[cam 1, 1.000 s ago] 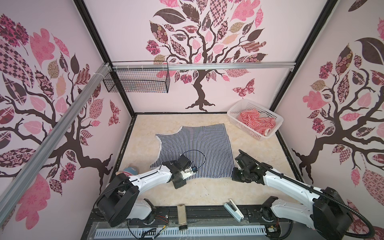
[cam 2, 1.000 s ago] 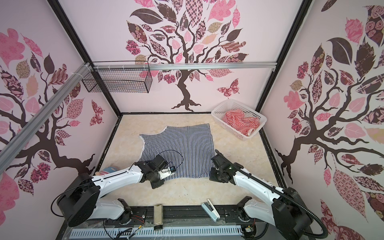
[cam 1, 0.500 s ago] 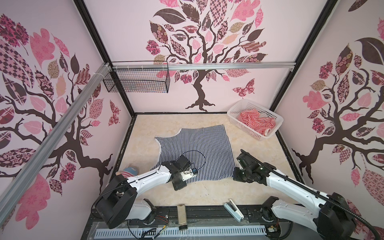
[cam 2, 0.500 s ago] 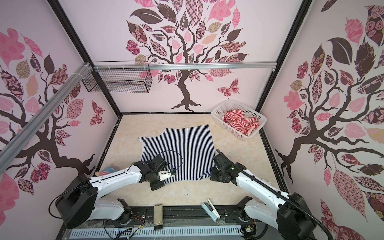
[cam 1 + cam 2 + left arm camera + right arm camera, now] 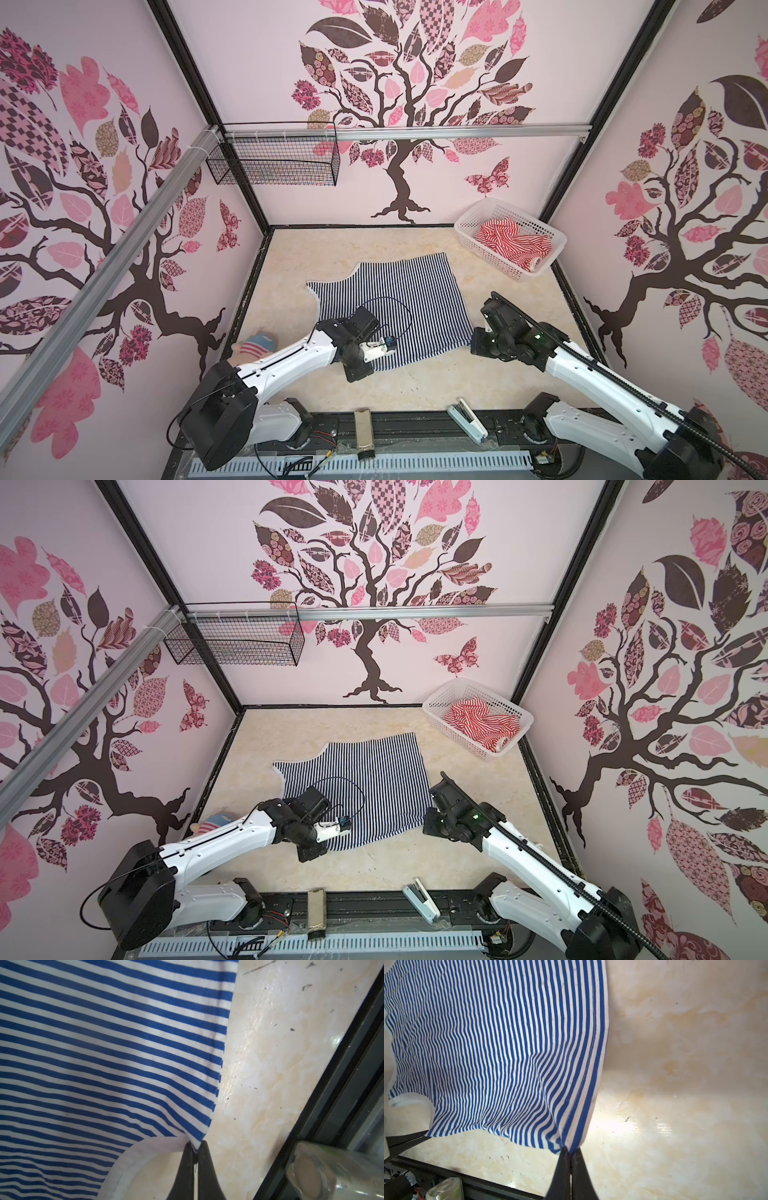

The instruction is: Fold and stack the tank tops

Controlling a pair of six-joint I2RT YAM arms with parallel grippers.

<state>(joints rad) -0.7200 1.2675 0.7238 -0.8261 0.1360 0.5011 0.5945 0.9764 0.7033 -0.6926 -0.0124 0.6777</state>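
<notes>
Left gripper (image 5: 195, 1144) now clamped on navy top (image 5: 399, 291), right gripper (image 5: 571, 1150) likewise

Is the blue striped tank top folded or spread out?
Spread out. The navy-and-white tank top lies open across the table, armhole outline showing; the left gripper and right gripper each pinch a near corner.

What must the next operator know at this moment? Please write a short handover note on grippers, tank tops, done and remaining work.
Left gripper: shut on the navy tank top near an armhole edge.
Right gripper: shut on its hem corner.
Navy top lies spread on the table; red tank top lies crumpled in the white basket.
Done: nothing folded yet.
Left: fold navy, take out and fold red, stack both.
</notes>
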